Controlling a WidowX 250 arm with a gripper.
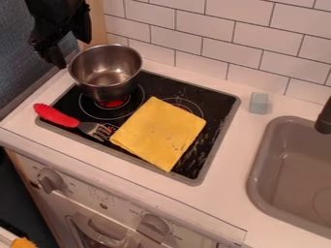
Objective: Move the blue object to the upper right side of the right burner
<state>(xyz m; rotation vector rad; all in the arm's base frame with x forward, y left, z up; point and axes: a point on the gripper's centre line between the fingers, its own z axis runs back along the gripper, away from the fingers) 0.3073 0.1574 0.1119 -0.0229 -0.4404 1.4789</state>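
Picking up the small pale-blue block [259, 103] comes first, I judge: it sits on the white counter [238, 150], between the stove and the grey sink [258, 177], near the white tiled wall [234, 43]. My black gripper [57, 54] is at the upper left beside the stainless-steel pot [106, 72], and it is open. I'd travel high enough to pass over the pot's rim, then line up directly above the block, descend straight and take it across its narrower sides, minding the wall behind and the black tap [323, 117] to the right. After a firm grip I'd lift over the grey edge of the black cooktop [221, 99] and carry it left, lowering it just past the upper right of the right burner [188, 103], level, before letting go. Coming down too far left could land it on the folded yellow cloth [158, 133] and leave it tilted. That cloth hides much of the burner, so I'd judge its centre from the exposed arc. The block's far side is hidden from me, and I can't make out whether it is soft or hard. The sink and tap are cut off at the right edge.
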